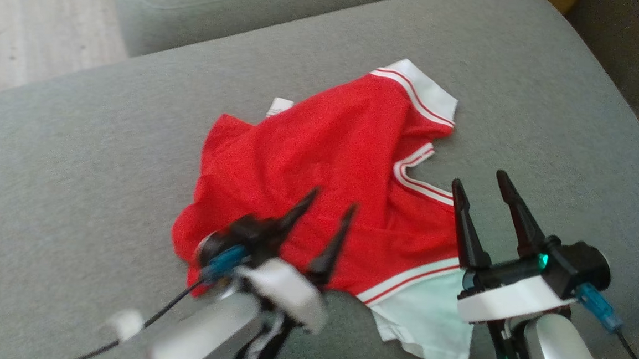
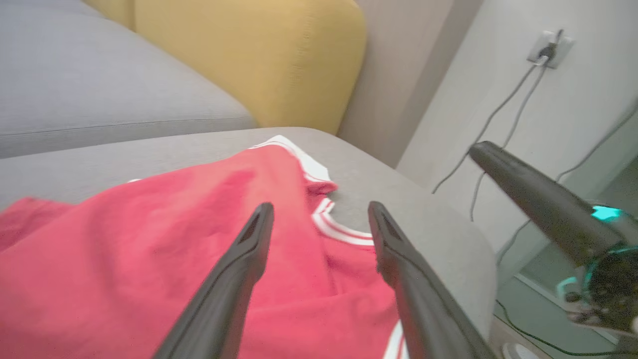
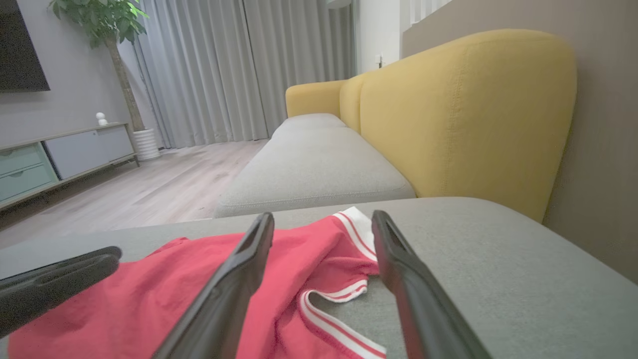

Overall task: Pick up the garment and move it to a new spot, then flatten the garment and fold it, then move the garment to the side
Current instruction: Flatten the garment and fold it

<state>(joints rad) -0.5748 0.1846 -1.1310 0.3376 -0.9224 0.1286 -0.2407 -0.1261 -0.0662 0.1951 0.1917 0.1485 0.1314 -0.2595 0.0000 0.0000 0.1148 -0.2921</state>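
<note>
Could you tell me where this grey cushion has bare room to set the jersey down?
The grey fabric cushion is bare left of the crumpled red mesh jersey and right of its far white sleeve. Crowded: the near edge, where the open left pincer and right pincer hang.

Cloth of garment (image 1: 320, 163): thin, red, matt, softly creased; white sleeve panels smoother.
Grey sofa seat (image 1: 75, 175): woven fabric, matt, slightly rough.
Yellow backrest (image 3: 463, 114): fabric, stitched seams.
Both left pincer (image 1: 334, 198) and right pincer (image 1: 479, 178): dark matt plastic.
Pale floor (image 3: 149, 189): wood, faint sheen.
</note>
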